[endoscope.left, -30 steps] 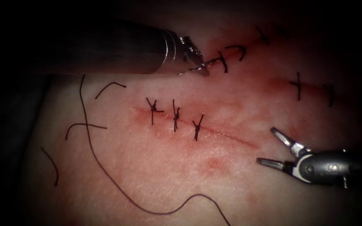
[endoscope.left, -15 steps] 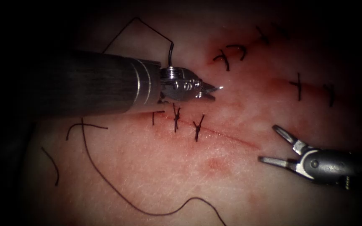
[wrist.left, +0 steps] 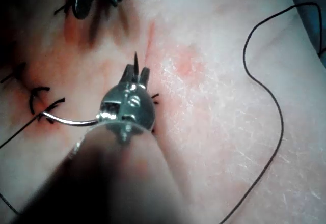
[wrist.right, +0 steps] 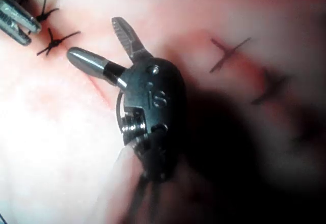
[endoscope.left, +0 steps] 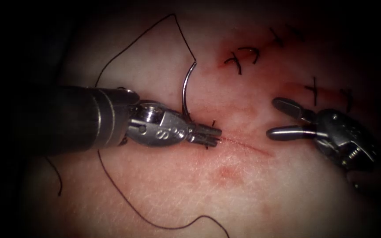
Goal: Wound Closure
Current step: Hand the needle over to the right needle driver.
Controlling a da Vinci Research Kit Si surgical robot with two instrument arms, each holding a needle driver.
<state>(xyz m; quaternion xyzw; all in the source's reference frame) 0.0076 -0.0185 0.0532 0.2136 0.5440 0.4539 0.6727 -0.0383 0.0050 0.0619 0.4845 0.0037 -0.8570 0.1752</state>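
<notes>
The curved needle [endoscope.left: 184, 90] stands clear of the tissue [endoscope.left: 225, 194], arcing up toward twelve o'clock from the left tool [endoscope.left: 208, 134], whose jaws are clamped on it near its pointed end; in the left wrist view the needle [wrist.left: 66, 120] sweeps out sideways from the jaws while a short sharp tip pokes past them. From the needle's swaged end the thread [endoscope.left: 128, 48] loops behind the left tool's shaft and trails down to six o'clock across the tissue. The left tool's tip lies right over the cut [endoscope.left: 248, 144], at the last of the tied stitches [endoscope.left: 210, 125], with the unsewn stretch running off toward four o'clock. At three o'clock the right tool [endoscope.left: 274, 119] holds nothing, its jaws spread apart, tips just beside the cut's right end. More knotted stitches [endoscope.left: 243, 57] sit at one o'clock, and a cut end of thread [endoscope.left: 54, 176] at eight o'clock. Judged from this, good work means keeping the slack thread away from the knots and holding the needle firmly so it does not swivel.
</notes>
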